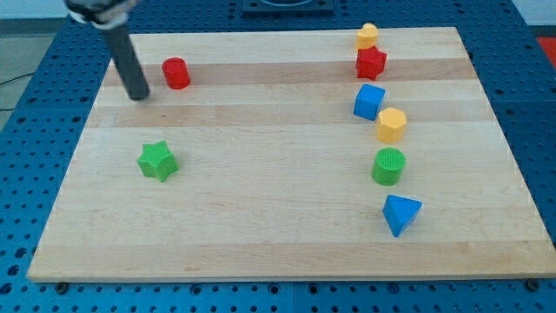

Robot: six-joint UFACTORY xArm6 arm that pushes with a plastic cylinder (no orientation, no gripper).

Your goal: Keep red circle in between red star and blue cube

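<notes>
- red circle [176, 73]: a short upright cylinder, near the bench's top-left corner, far from the other two.
- red star [371, 63]: at the view's top right.
- blue cube [369, 102]: just below the star, slightly apart from it.

Open board between red circle [176, 73] and blue cube [368, 102]

My tip [139, 96] rests on the counter [261, 226] just left of the red circle [176, 74]. Far right, the red star [371, 63] sits above the blue cube [368, 102].
</notes>
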